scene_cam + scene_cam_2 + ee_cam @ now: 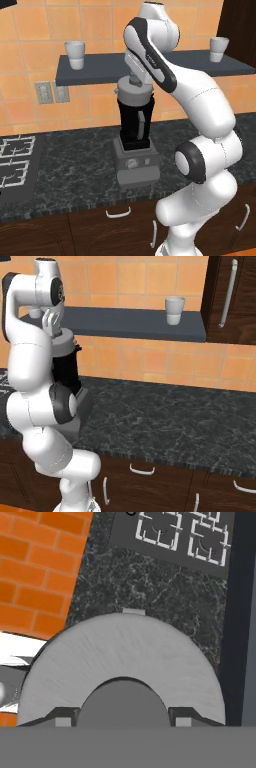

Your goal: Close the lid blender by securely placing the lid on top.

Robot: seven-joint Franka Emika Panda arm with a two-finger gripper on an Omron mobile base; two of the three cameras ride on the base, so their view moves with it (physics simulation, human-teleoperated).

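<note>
At the hand view's bottom, the gripper (120,721) pinches the knob of the lid (122,657), likely light, rigid and slippery, atop the blender (135,132).

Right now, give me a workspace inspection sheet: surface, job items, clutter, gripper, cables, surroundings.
Surface: dark speckled counter, bare around the blender.
Job items: blender upright on the counter near the wall; lid sits at the jar's top, under the hand. Whether it is fully seated cannot be told.
Clutter: two white cups, cup and cup, on the wall shelf, away from the work.
Gripper: gripper above the jar, fingers shut on the lid's knob.
Cables: nothing seen.
Surroundings: stove left of the blender, orange tiled wall with sockets, dark cabinets below and at upper right.
</note>
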